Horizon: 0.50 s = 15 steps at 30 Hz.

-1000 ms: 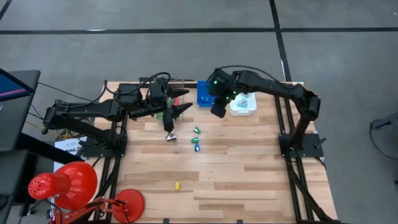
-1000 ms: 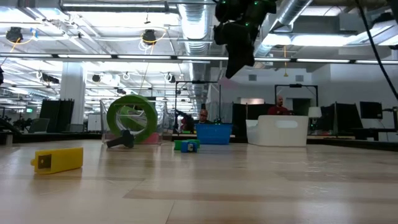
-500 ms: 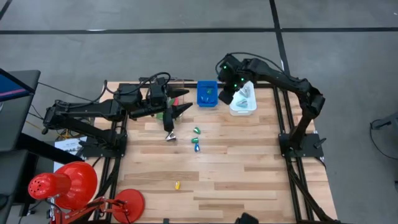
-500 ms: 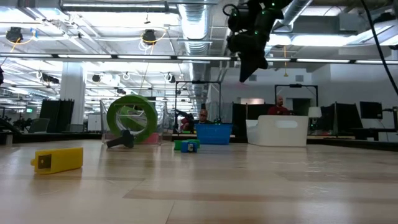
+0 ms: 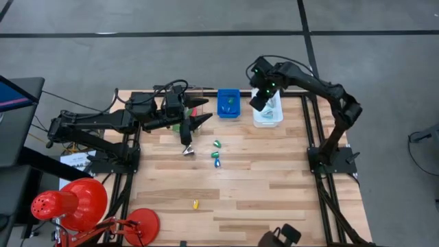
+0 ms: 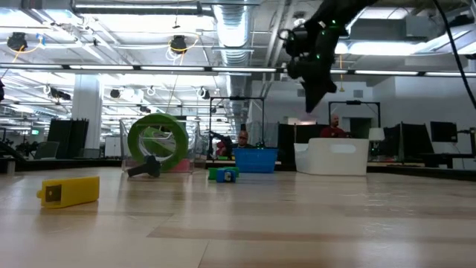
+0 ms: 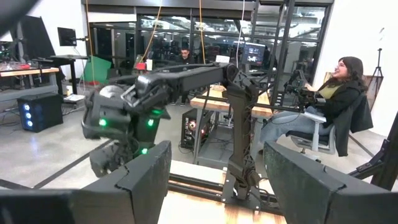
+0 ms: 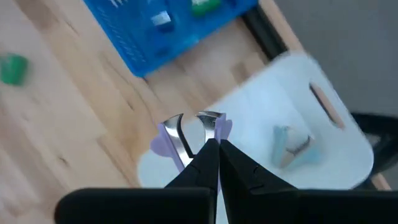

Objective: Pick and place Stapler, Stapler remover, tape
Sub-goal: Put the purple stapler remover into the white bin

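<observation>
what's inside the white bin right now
The white bin holds one pale blue staple remover. The right end effector, carrying a purple staple remover, covers part of the floor.

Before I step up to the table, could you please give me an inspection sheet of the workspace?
Surface: wooden table, mostly bare.
Job's things: green tape roll standing on edge; purple staple remover held above the white bin; pale blue staple remover already in that bin; blue bin holds small pieces.
Clutter: yellow item, two small green items, a small blue one and a silver item, all loose.
Grippers: right gripper shut on the purple staple remover; left gripper open, empty.
Cables: cable loops on the left arm.
Surroundings: red lamp beside the table; seated person beyond it.
</observation>
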Available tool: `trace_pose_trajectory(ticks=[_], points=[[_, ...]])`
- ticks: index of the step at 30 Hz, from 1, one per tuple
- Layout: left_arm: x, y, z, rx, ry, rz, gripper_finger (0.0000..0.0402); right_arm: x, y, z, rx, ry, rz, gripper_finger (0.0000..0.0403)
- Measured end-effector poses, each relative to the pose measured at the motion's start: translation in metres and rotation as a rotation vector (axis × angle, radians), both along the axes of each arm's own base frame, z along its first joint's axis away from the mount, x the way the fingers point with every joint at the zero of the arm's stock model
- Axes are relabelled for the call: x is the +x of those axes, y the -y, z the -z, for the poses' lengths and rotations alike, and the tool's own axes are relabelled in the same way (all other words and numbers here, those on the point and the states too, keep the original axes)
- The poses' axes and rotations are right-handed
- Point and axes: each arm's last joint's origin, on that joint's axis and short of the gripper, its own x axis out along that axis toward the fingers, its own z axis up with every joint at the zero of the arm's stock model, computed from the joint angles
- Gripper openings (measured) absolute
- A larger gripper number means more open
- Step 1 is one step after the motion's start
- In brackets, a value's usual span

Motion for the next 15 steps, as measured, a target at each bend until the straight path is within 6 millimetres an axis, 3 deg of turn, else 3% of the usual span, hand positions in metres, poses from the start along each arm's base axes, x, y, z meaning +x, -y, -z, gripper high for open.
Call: trace_pose_trajectory(ticks=[8,15], points=[[0.0,0.0,0.0,0.0,0.0,0.0,0.0245,-0.014,0.007,0.042,-0.042,-0.033,0.084,0.0],[0.0,0.0,0.0,0.0,0.0,0.0,0.0245,-0.022,0.011,0.062,-0.048,-0.024,0.111,0.0]])
